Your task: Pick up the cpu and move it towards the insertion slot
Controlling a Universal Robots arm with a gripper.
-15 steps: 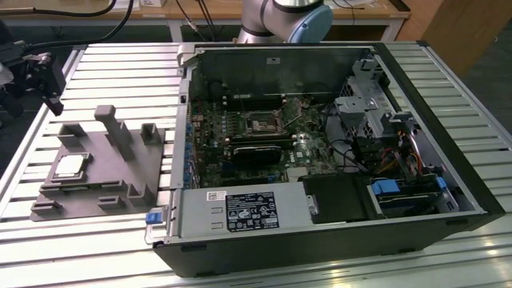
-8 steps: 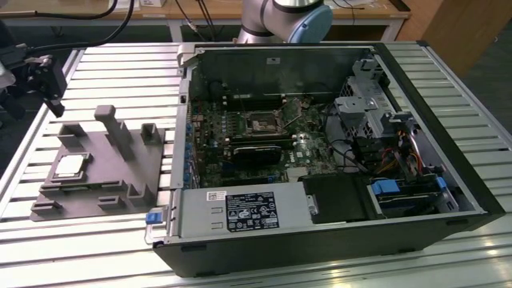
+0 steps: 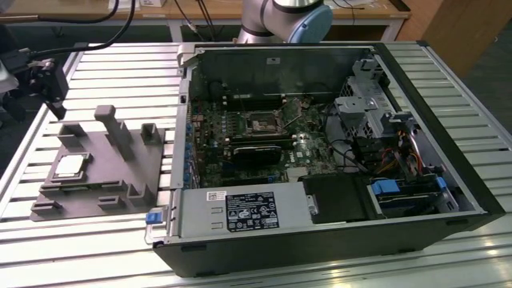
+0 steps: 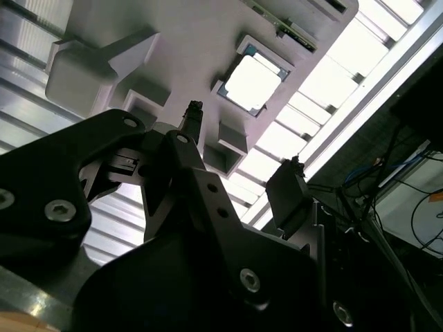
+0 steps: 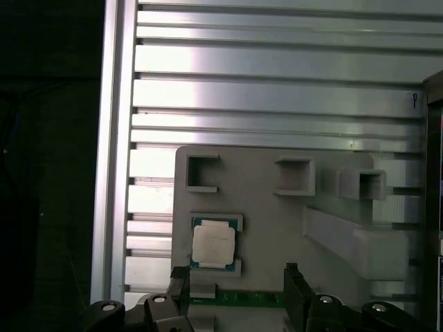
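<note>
You had the gripper (image 5: 237, 285) hovering with fingers spread and empty, its body cut off at the frame edge in the first wrist view. The cpu (image 5: 213, 245) lay flat in a recess of the grey fixture plate (image 5: 277, 228), near the fingertips. The insertion slot (image 3: 262, 124) sat well apart inside the open computer case (image 3: 448, 180), next to a black card (image 3: 256, 153), and you could not read the print on the power supply label (image 3: 249, 211).

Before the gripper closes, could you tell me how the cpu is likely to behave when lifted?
The cpu looks thin, flat and metal-topped, so probably stiff and light. Its slim edges may slip in a pinch. It lies flat in a recess of the fixture plate, so rolling seems unlikely.
</note>
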